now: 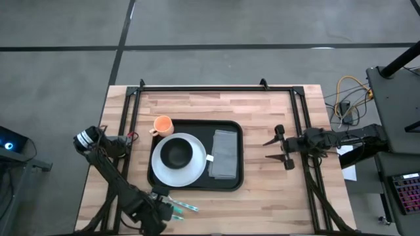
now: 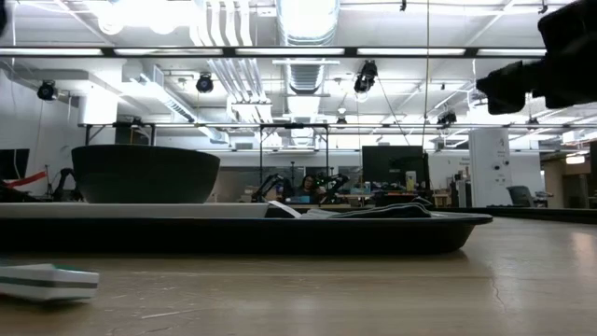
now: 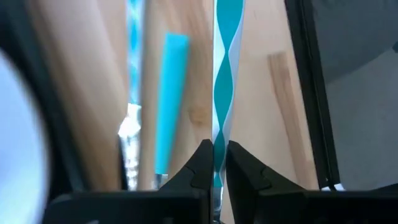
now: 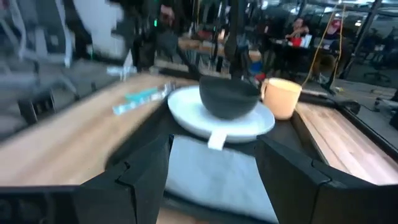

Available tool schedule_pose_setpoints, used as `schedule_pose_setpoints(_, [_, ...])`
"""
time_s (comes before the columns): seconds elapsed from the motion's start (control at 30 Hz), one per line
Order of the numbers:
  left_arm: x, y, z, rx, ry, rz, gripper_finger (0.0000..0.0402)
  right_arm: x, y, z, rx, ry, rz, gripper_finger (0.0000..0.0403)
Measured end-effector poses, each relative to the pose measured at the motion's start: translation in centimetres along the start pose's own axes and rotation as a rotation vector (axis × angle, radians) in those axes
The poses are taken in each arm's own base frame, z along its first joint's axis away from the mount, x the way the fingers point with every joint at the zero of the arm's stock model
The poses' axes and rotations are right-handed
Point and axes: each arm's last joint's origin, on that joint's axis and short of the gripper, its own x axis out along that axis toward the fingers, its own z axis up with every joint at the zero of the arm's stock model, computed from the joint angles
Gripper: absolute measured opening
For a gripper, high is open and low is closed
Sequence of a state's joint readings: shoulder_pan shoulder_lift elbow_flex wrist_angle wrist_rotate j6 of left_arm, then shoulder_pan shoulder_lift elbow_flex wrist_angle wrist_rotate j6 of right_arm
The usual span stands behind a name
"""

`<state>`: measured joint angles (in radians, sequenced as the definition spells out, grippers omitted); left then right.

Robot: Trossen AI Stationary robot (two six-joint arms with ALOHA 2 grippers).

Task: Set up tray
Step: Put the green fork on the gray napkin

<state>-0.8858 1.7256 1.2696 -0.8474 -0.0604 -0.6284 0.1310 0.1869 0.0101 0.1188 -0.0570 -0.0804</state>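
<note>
Tray (image 1: 226,185): black, mid-table, a bit left of centre; long side runs left-right. Holds plate, bowl, napkin, cup. Low view shows its rim as a dark band across the middle.
Plate (image 1: 190,172): white, round, on tray's left half; its left edge reaches over the tray rim.
Bowl (image 1: 176,153): dark, upright, sits on the plate, centred.
Napkin (image 1: 225,155): grey, folded, on tray's right half, just beside the plate; a small white tab lies between the two.
Cup (image 1: 162,125): orange, upright, on the tray, in its far-left corner.
Utensils (image 1: 182,206): teal/white handled pieces on bare wood near tray's near-left corner, off the tray. Left wrist view shows several lying side by side; exact count unclear.
L gripper (image 3: 216,163): at table's near-left edge, low over the utensils; fingers pinched together on a thin teal-and-white handle (image 3: 224,81).
R gripper (image 1: 275,149): right of the tray, well apart from it, pointing left toward the napkin; fingers spread wide, nothing between them.
Table (image 1: 262,111): light wood planks, black frame rails along left, far and right sides.
Background: people seated at desks far off in the room, seen in right wrist view.
</note>
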Motion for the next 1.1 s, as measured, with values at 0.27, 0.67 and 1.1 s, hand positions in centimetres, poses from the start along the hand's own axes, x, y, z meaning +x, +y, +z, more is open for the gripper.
schedule_pose_setpoints(0.27, [-2.2, 3.2, 2.4, -0.031, 0.024, 0.128, 0.0008, -0.1, -0.1, 1.5, 0.124, -0.157, -0.006, 0.0224])
schedule_pose_setpoints(0.67, [-5.4, 8.1, 4.9, -0.110, 0.086, 0.251, 0.0004, -0.2, -0.2, 2.3, 0.066, -0.242, -0.013, 0.0224])
schedule_pose_setpoints(1.1, [-9.6, 12.1, 5.9, -0.215, 0.102, 0.466, 0.0004, 0.4, -0.2, 2.3, 0.010, -0.229, -0.032, 0.0224])
